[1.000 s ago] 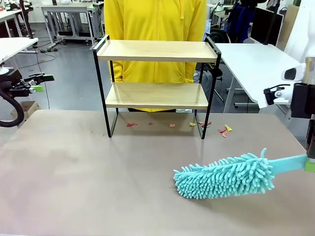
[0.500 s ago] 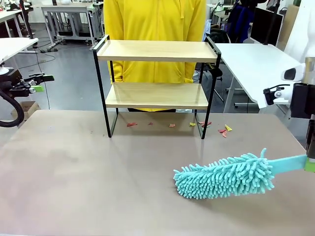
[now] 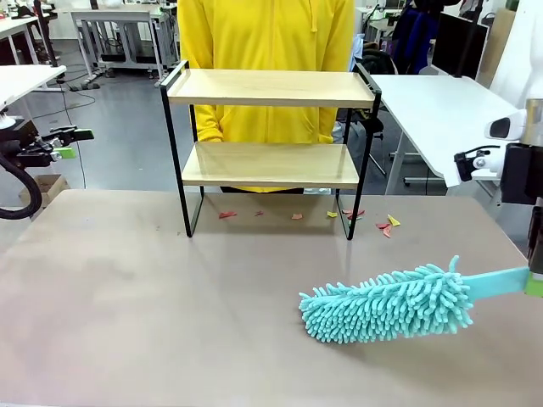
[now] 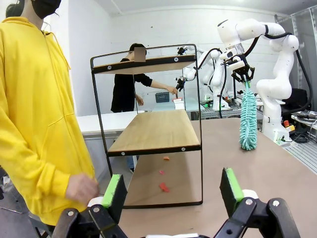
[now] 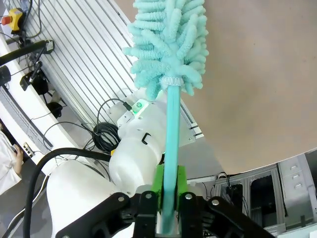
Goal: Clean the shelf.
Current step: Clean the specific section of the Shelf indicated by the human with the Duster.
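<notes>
The shelf (image 3: 270,144) stands at the table's far side, both wooden boards bare; the left wrist view takes in the shelf (image 4: 154,132) from its end. A teal fluffy duster (image 3: 389,305) hangs low over the table's right part, its handle running to my right gripper (image 3: 534,285) at the picture's edge. In the right wrist view that gripper (image 5: 168,194) is shut on the duster's handle, with the duster head (image 5: 168,37) above. My left gripper (image 3: 66,144) hovers off the table's left side, and seen from the wrist the left gripper (image 4: 173,191) is open and holds nothing.
Small red, orange and yellow paper scraps (image 3: 293,215) (image 3: 387,225) lie on the table under and right of the shelf. A person in a yellow hoodie (image 3: 267,51) stands right behind the shelf. A white side table (image 3: 441,110) is at back right.
</notes>
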You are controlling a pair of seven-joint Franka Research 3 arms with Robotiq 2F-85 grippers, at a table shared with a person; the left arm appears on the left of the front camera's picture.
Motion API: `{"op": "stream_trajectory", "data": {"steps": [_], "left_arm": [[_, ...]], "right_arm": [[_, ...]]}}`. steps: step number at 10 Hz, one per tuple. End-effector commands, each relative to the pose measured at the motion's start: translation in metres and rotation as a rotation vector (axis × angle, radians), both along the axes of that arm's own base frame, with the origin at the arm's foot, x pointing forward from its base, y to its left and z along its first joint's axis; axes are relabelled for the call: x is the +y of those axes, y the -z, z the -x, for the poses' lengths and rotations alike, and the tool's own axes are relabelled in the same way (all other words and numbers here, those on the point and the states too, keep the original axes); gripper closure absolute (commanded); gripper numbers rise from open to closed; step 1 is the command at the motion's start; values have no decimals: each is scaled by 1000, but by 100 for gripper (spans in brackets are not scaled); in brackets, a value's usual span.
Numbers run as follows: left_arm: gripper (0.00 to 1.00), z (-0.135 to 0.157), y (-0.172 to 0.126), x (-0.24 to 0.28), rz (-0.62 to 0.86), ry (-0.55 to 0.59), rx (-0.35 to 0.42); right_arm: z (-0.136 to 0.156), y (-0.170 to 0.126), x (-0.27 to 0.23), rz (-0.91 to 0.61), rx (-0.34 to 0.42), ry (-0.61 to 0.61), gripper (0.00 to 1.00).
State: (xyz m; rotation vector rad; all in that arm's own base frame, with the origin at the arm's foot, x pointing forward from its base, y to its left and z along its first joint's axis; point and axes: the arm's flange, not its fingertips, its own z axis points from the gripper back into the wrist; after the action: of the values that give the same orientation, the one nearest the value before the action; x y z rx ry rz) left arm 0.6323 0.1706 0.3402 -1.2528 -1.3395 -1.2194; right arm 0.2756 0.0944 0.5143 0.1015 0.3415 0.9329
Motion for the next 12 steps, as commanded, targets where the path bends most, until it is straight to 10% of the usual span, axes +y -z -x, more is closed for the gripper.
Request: {"op": "stream_trajectory", "data": {"steps": [1,12], "left_arm": [[0,2,-3,0,-4,-5,-1],[0,2,-3,0,-4,-5,-1]], "right_arm": [[-1,2,3,-9,-11,11,87],[-1,2,3,-9,-11,11,87]]}}
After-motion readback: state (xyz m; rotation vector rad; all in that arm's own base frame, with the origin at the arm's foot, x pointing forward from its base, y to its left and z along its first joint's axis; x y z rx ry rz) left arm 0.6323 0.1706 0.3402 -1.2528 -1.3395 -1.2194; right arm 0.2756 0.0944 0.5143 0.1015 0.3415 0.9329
